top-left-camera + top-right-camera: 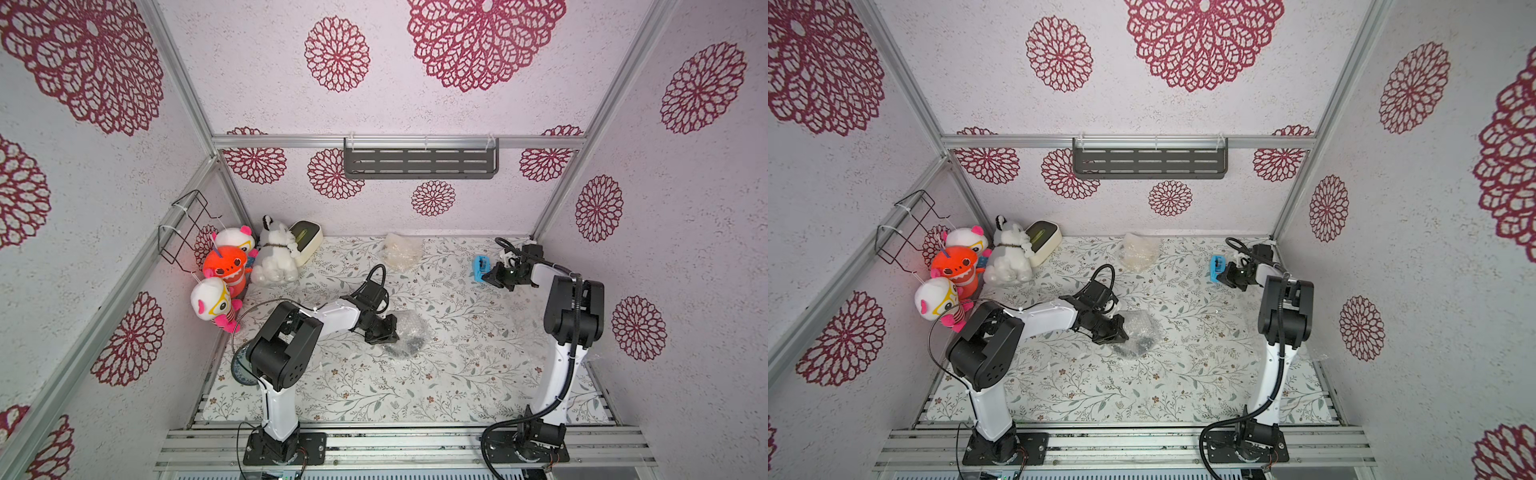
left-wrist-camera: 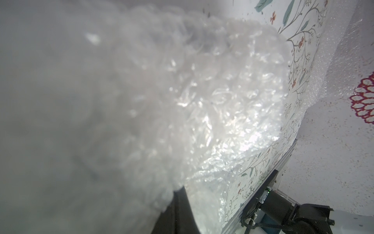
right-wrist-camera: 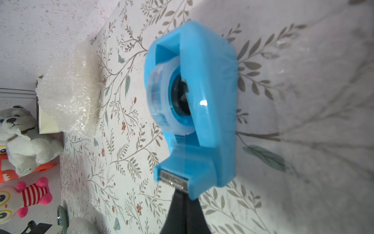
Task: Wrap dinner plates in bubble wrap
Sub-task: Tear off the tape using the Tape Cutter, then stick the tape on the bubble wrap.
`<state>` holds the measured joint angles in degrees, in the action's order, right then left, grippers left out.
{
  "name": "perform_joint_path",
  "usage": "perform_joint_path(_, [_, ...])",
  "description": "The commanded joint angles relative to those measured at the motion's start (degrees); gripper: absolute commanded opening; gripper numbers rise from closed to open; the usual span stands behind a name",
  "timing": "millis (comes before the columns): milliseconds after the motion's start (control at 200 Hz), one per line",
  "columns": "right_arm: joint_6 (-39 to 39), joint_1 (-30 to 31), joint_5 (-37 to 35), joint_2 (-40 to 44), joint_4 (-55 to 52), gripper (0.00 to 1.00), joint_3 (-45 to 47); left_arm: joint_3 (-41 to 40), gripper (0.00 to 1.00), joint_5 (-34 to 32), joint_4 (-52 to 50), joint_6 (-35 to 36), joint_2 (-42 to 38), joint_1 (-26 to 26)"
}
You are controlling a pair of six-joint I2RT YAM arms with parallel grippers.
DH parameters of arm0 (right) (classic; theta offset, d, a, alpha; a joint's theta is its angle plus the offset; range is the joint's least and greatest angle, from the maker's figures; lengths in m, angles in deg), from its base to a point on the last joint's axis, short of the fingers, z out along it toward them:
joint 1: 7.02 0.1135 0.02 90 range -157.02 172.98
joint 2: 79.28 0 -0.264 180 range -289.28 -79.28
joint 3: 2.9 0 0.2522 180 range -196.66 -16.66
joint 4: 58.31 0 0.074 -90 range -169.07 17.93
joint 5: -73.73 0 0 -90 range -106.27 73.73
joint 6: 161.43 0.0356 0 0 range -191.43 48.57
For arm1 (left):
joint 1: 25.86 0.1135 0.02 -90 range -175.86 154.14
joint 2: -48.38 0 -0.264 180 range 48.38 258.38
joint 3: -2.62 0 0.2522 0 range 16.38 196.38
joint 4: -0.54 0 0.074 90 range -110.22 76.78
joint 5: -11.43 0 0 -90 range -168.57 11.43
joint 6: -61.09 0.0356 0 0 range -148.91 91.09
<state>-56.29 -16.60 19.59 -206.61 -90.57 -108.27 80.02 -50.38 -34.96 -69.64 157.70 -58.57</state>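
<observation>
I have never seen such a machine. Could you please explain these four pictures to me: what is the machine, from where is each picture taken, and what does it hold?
It is two robot arms, each ending in a two-finger gripper, at a flowered table. Two pictures look down from above, nearly alike; two come from cameras on the wrists. The left gripper is closed on bubble wrap bundled over a black plate. The right gripper is closed at the cutter of a blue tape dispenser. A second wrapped bundle, plush toys and a grey-teal plate also lie there.
</observation>
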Motion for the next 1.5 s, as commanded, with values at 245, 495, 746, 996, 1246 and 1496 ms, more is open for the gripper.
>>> perform_joint_path(245, [0.30, -0.17, -8.26, -1.28, -9.63, 0.00, -2.12, -1.65, 0.00, -3.37, -2.53, 0.19, 1.63, 0.37])
perform_joint_path(495, [-1.21, 3.30, -14.29, 18.89, -7.89, 0.00, 9.37, -1.91, 0.00, -2.43, -1.34, 0.30, 1.51, -0.07])
perform_joint_path(746, [-0.79, 15.74, -25.48, 46.92, -8.48, 0.00, 29.65, -2.71, 0.00, -1.44, 0.19, 0.49, 0.37, -0.51])
perform_joint_path(996, [6.74, 28.47, -26.96, 68.53, -15.18, 0.00, 37.38, -3.04, 0.00, -0.07, 1.10, 0.74, 0.50, -0.69])
perform_joint_path(1246, [8.87, 48.23, -37.72, 68.89, -20.96, 0.00, 35.67, -3.34, 0.00, 0.47, 1.83, 0.48, 0.63, -0.78])
perform_joint_path(1496, [6.75, 57.75, -43.57, 53.77, -10.84, 0.00, 32.17, -3.91, 0.00, 2.37, 3.65, 0.43, 0.73, -0.96])
